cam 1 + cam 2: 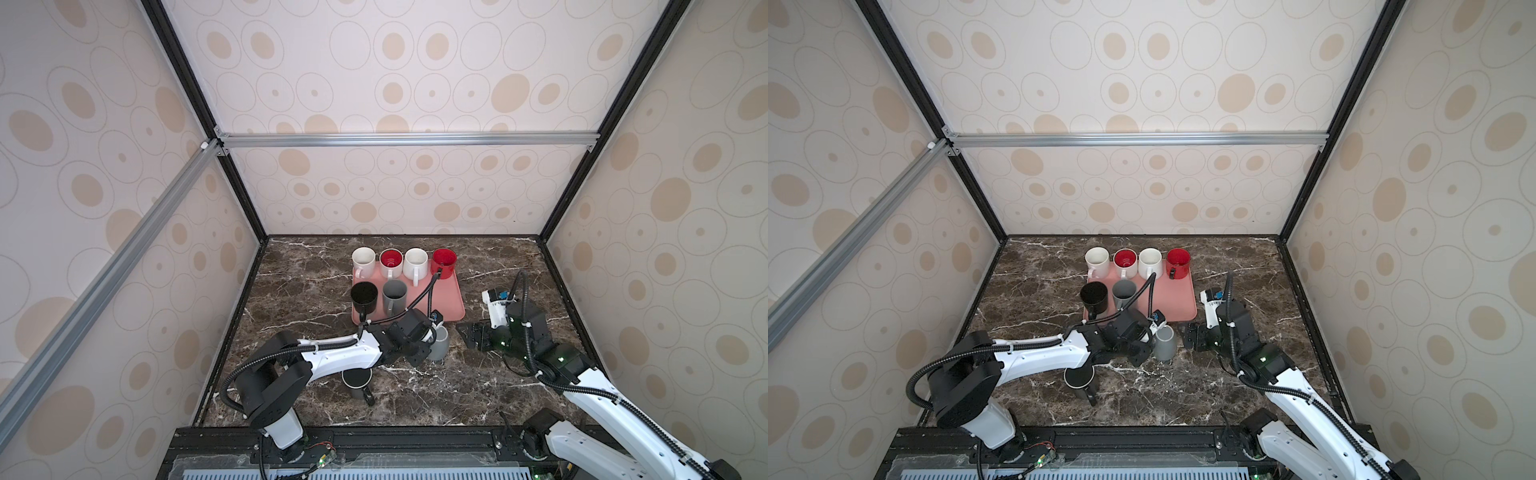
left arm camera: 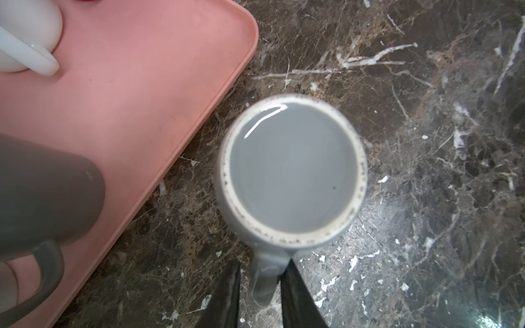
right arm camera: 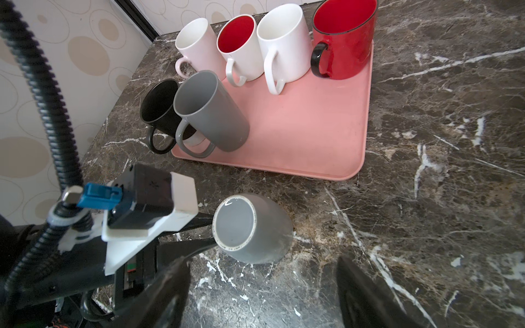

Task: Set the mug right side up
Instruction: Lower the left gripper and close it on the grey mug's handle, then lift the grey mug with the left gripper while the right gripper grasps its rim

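Marble, dark brown with white veins, forms the tabletop (image 1: 291,291). Walls (image 1: 83,166) papered in beige ovals box it in, and an aluminium bar (image 1: 407,139) crosses the back. Read the table as a dial from above, with 12 at the back wall.

From 7 o'clock the left arm (image 1: 332,357) reaches inward. Beneath it a black mug (image 1: 356,384) sits base up, partly covered by the forearm.

Toward 12 lies a pink tray (image 1: 451,303) carrying six mugs, mouths up. The back row holds a white mug (image 1: 363,259), a red-lined mug (image 1: 390,262), a second white mug (image 1: 415,261) and a red mug (image 1: 444,262). In front stand a black upright mug (image 1: 364,296) and a grey upright mug (image 1: 394,295).

The upside-down grey mug (image 1: 440,347) stands on bare marble just beyond the tray's near edge, toward its 5 o'clock corner. The left gripper (image 2: 263,261) meets it from 9 o'clock. Its fingers (image 2: 233,286) stand narrow on either side of the handle. One is against it and a sliver of marble shows beside the other, so I cannot tell whether it pinches.

At the mug's 3 o'clock, near but apart, the right gripper (image 1: 467,336) is spread wide and empty.

In both top views the left wrist hides its own fingers and the mug's handle. A black cable (image 1: 428,291) crosses the tray. The left wrist view shows the mug's base, and the right wrist view shows its own fingers only as dark blurs cut off at the picture's edge.
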`<state>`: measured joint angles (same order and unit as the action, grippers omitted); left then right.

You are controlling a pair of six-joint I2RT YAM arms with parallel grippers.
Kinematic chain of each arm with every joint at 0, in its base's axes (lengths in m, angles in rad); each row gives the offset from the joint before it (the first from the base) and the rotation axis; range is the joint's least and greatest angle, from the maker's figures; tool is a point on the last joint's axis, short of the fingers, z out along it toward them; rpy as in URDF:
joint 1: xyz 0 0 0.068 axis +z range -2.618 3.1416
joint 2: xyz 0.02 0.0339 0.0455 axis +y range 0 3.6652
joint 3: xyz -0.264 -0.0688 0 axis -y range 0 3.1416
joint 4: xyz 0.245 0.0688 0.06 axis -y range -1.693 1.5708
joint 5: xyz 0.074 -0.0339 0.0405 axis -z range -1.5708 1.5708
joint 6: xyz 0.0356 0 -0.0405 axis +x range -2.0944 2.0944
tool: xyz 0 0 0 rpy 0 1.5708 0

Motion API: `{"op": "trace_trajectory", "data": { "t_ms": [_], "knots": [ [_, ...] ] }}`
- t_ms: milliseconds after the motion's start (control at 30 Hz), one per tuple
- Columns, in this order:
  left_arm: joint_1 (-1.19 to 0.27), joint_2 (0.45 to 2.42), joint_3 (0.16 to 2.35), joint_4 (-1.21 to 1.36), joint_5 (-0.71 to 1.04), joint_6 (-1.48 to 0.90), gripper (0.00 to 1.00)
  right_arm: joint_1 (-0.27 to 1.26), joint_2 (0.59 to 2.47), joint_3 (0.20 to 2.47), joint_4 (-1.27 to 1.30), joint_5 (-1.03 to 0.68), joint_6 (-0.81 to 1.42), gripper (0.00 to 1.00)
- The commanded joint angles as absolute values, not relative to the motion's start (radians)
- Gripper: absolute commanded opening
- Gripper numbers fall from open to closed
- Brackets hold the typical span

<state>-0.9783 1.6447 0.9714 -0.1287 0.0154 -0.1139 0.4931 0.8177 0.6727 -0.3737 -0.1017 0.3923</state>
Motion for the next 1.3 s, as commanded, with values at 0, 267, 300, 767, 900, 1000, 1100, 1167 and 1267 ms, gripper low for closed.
{"op": "trace_trajectory", "data": {
  "t_ms": [0, 267, 300, 767, 900, 1000, 1100, 1167, 1267],
  "knots": [
    [-0.991, 1.665, 0.977, -0.115, 0.002, -0.081, 0.27, 0.485, 0.805, 0.657, -0.365, -0.107, 0.402, 0.83],
    [-0.992, 1.677, 0.978, -0.111, 0.01, -0.083, 0.19, 0.482, 0.802, 0.655, -0.367, -0.106, 0.401, 0.83],
    [-0.992, 1.675, 0.978, -0.109, 0.013, -0.082, 0.17, 0.483, 0.801, 0.655, -0.367, -0.107, 0.402, 0.83],
    [-0.995, 1.614, 0.939, -0.048, -0.023, -0.088, 0.0, 0.481, 0.781, 0.65, -0.361, -0.101, 0.405, 0.83],
    [-0.993, 1.552, 0.909, 0.009, -0.035, -0.126, 0.0, 0.481, 0.739, 0.635, -0.33, -0.106, 0.411, 0.82],
    [-0.994, 1.497, 0.883, 0.07, -0.043, -0.165, 0.0, 0.482, 0.7, 0.626, -0.299, -0.121, 0.411, 0.82],
    [-0.993, 1.45, 0.87, 0.123, -0.055, -0.202, 0.0, 0.481, 0.68, 0.629, -0.286, -0.128, 0.41, 0.82],
    [-0.994, 1.42, 0.858, 0.164, -0.057, -0.227, 0.0, 0.481, 0.671, 0.629, -0.276, -0.13, 0.412, 0.82],
    [-0.992, 1.393, 0.846, 0.21, -0.06, -0.262, 0.0, 0.481, 0.661, 0.63, -0.256, -0.141, 0.42, 0.82]
  ]
}}
